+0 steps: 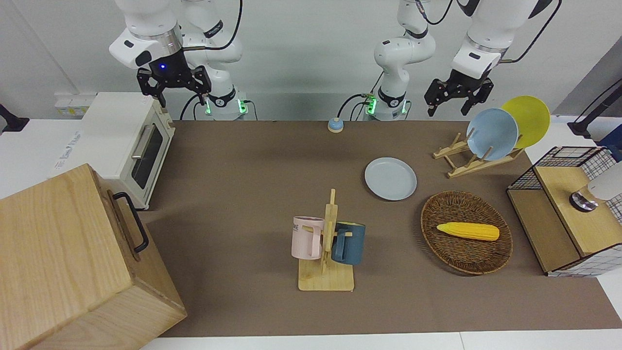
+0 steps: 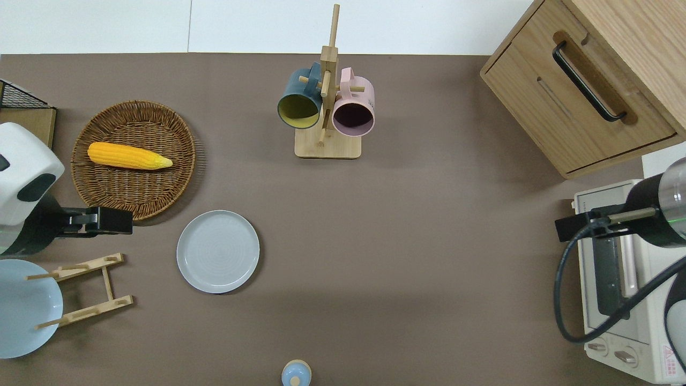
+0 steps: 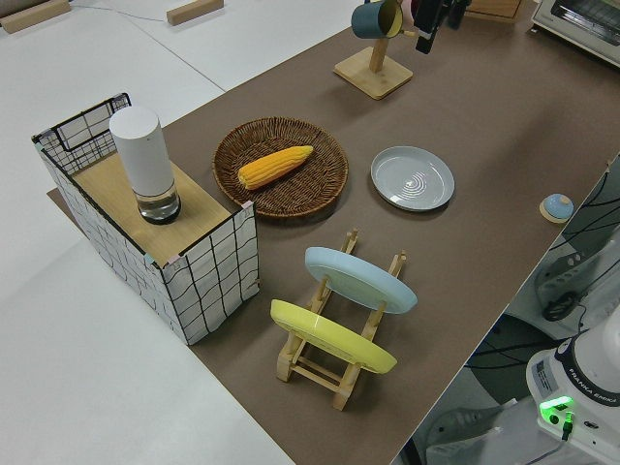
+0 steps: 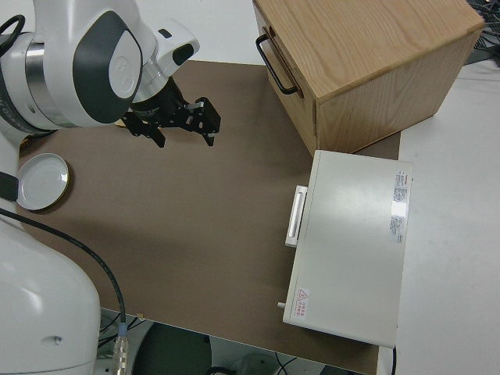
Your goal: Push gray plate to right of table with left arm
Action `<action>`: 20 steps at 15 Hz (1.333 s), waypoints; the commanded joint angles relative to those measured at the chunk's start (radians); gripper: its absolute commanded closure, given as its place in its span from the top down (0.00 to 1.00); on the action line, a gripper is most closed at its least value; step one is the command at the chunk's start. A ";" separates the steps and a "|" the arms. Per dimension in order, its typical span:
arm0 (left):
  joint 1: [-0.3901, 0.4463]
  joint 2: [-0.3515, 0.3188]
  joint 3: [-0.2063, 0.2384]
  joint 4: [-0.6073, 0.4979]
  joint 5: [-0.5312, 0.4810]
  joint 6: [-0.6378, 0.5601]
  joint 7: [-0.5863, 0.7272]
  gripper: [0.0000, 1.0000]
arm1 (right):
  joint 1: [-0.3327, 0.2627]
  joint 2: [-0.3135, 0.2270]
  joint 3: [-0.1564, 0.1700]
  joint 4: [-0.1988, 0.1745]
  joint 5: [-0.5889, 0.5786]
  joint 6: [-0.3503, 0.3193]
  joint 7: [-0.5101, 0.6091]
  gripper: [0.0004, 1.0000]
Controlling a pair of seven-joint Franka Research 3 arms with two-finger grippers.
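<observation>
The gray plate [image 1: 390, 178] lies flat on the brown table [image 1: 252, 184], between the wicker basket and the robots; it also shows in the overhead view [image 2: 218, 251] and the left side view [image 3: 413, 178]. My left gripper [image 1: 450, 110] is open, empty and up in the air. In the overhead view the left gripper [image 2: 104, 221] is over the table between the basket and the wooden plate rack, apart from the gray plate and toward the left arm's end. My right arm is parked, its gripper [image 1: 181, 97] open.
A wicker basket [image 2: 115, 190] holds a corn cob [image 2: 128, 155]. A plate rack [image 1: 474, 163] holds a sky-blue plate [image 1: 492, 133] and a yellow plate [image 1: 527, 119]. A mug rack [image 2: 327, 112], wooden cabinet [image 2: 584, 91], toaster oven [image 1: 126, 146], wire crate [image 1: 568, 209] and small blue bell [image 1: 335, 125] also stand on the table.
</observation>
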 commanded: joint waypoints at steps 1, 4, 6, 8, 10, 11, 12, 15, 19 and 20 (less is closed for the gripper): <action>0.009 0.005 -0.002 0.012 0.006 0.006 0.000 0.99 | -0.008 -0.010 0.005 -0.004 0.001 -0.012 -0.008 1.00; 0.009 0.008 -0.002 0.008 0.007 0.063 -0.001 0.99 | -0.008 -0.010 0.005 -0.004 -0.001 -0.012 -0.008 1.00; 0.003 0.008 -0.002 0.008 0.006 0.071 -0.009 0.99 | -0.008 -0.010 0.005 -0.004 -0.001 -0.012 -0.008 1.00; 0.009 0.000 -0.002 -0.005 0.006 0.059 -0.033 0.99 | -0.008 -0.010 0.005 -0.004 0.001 -0.012 -0.008 1.00; 0.009 0.000 -0.001 -0.008 0.006 0.072 -0.032 0.99 | -0.008 -0.010 0.005 -0.004 -0.001 -0.012 -0.008 1.00; 0.009 -0.007 -0.002 -0.030 0.007 0.069 -0.031 0.99 | -0.008 -0.010 0.005 -0.004 0.001 -0.012 -0.008 1.00; 0.007 -0.033 -0.002 -0.067 0.006 0.072 -0.026 0.99 | -0.008 -0.010 0.005 -0.004 0.001 -0.012 -0.008 1.00; 0.009 -0.049 -0.001 -0.116 0.004 0.066 0.005 0.99 | -0.008 -0.010 0.005 -0.004 -0.001 -0.012 -0.008 1.00; 0.039 -0.037 0.013 -0.293 0.015 0.219 0.153 0.98 | -0.008 -0.010 0.005 -0.004 -0.001 -0.012 -0.008 1.00; 0.050 -0.026 0.013 -0.304 0.015 0.238 0.182 0.97 | -0.008 -0.010 0.005 -0.004 -0.001 -0.012 -0.008 1.00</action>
